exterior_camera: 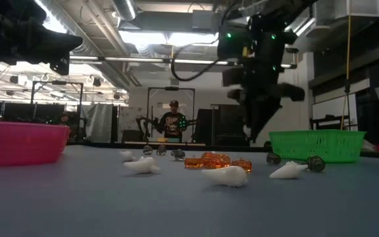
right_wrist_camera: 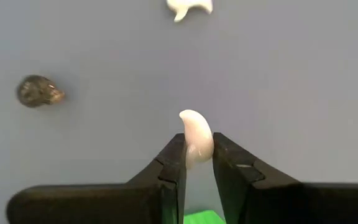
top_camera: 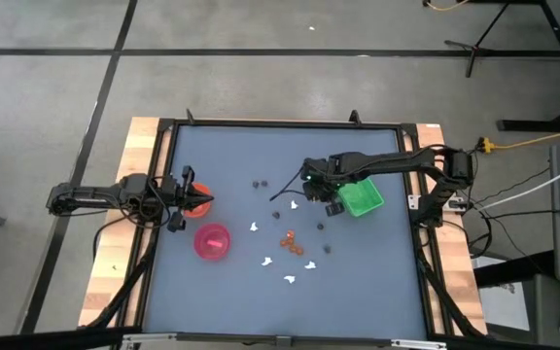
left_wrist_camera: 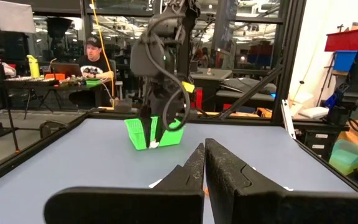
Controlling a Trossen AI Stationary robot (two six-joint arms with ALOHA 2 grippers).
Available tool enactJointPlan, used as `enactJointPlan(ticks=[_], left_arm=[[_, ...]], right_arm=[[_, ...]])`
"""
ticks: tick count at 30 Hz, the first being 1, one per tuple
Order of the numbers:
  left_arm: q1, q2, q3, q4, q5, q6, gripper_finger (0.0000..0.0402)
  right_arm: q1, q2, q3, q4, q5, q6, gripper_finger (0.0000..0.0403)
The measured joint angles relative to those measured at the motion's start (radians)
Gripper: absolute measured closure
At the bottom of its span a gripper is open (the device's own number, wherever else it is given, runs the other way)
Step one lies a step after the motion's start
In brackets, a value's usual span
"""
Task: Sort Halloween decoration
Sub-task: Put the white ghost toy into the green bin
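The Halloween decoration lies scattered mid-table: white pieces point(top_camera: 265, 261), dark roundish ones point(top_camera: 261, 183) and a cluster of orange ones point(top_camera: 290, 241). My right gripper point(top_camera: 307, 192) points down left of the green tray point(top_camera: 361, 197) and is shut on one white piece point(right_wrist_camera: 194, 138). That piece also shows below the right gripper's fingers in the left wrist view point(left_wrist_camera: 154, 145). My left gripper point(left_wrist_camera: 204, 148) waits shut at the table's left edge point(top_camera: 185, 199), beside an orange bowl point(top_camera: 198, 201). My right gripper pinches the white piece between its two fingers by one end point(right_wrist_camera: 196, 155). The rounded other end point(right_wrist_camera: 191, 119) sticks out past the fingertips. The fingers come from above, pointing steeply down. The piece is lifted clear of the table.
A pink bowl point(top_camera: 212, 241) stands left of the pieces, near my left gripper. On the table below the right gripper lie another white piece point(right_wrist_camera: 190, 6) and a dark one point(right_wrist_camera: 37, 91). A person point(exterior_camera: 174, 122) stands in the room beyond the table.
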Motion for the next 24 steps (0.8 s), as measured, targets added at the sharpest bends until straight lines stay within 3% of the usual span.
enactJointPlan(ticks=[6,11,17,24], left_arm=[[0.0,0.0,0.0,0.0,0.0,0.0,0.0401],[0.0,0.0,0.0,0.0,0.0,0.0,0.0401],[0.0,0.0,0.0,0.0,0.0,0.0,0.0401],[0.0,0.0,0.0,0.0,0.0,0.0,0.0401]], right_arm=[[0.0,-0.001,0.123,-0.143,0.0,0.0,0.0338],[0.0,-0.001,0.191,-0.27,0.07,0.0,0.0338],[0.0,-0.002,0.196,-0.395,0.138,0.005,0.0338],[0.0,-0.002,0.158,-0.537,0.145,0.1,0.0338]])
